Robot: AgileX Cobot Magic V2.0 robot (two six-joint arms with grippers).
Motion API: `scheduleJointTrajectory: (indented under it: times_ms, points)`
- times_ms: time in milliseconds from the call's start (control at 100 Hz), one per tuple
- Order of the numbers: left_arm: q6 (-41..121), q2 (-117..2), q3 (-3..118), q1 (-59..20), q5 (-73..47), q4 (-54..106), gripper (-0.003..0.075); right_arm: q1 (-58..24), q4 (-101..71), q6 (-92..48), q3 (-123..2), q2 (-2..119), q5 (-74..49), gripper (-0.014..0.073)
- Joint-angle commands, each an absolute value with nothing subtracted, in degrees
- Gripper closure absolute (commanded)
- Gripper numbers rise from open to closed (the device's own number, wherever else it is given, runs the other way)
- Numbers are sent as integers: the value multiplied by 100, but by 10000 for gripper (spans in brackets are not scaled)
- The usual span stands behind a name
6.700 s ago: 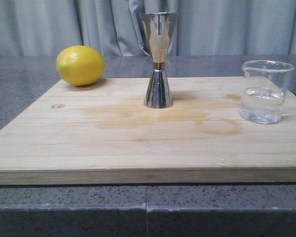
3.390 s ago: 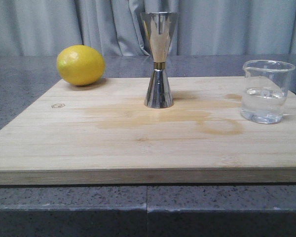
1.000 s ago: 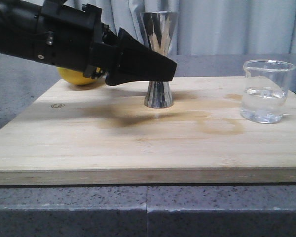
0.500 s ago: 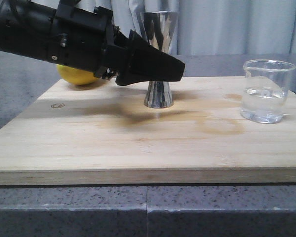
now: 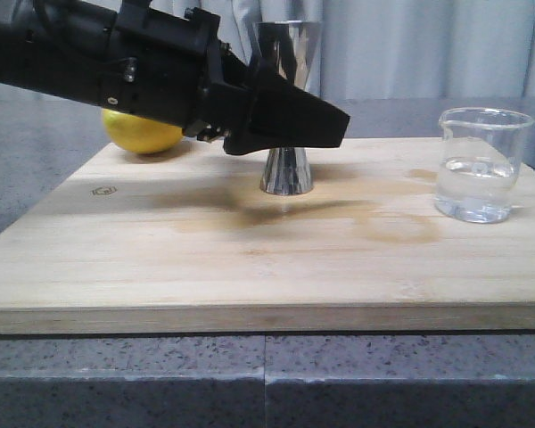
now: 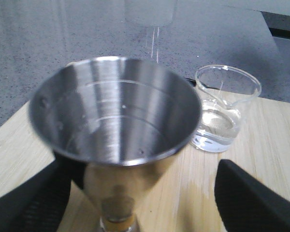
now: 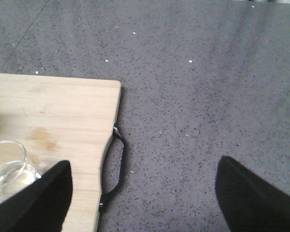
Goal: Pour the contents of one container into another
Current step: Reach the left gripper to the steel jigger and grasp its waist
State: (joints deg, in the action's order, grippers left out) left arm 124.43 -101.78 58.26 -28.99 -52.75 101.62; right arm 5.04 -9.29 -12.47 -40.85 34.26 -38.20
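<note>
Left arm reaches in from left, slanting slightly down toward centre. Left gripper black, pointing right. Wrist view: two dark fingers spread wide apart, jaws parted, nothing clamped between pads. Right gripper seen only in own wrist view: two dark fingers spread wide, jaws parted, holding nothing, hanging above surface. Right arm not visible in front view.
</note>
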Motion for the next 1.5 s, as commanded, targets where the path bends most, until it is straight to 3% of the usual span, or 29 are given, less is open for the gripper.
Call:
scheduleJointTrajectory:
  times_ms: [0, 180, 470, 850, 1070, 1490]
  points:
    - [12454, -9966, 5992, -2944, -5523, 10609, 155, 511, -960, -1307, -4281, 3483, -3435, 41]
    - [12454, -9966, 5992, -2944, -5523, 10609, 174, 511, -960, -1307, -4281, 3483, -3435, 41]
    - [12454, -9966, 5992, -2944, -5587, 10609, 386, 511, -960, -1307, -4281, 3483, -3435, 41]
    - [12454, -9966, 5992, -2944, -5624, 10609, 566, 511, -960, -1307, -4281, 3483, -3455, 41]
    - [12454, -9966, 5992, -2944, -5675, 10609, 606, 377, -1711, -1930, -4281, 3493, -3566, 41]
    - [12454, -9966, 6005, -2944, -5947, 10609, 606, -525, -3232, -3434, -4281, 4181, -3602, 41]
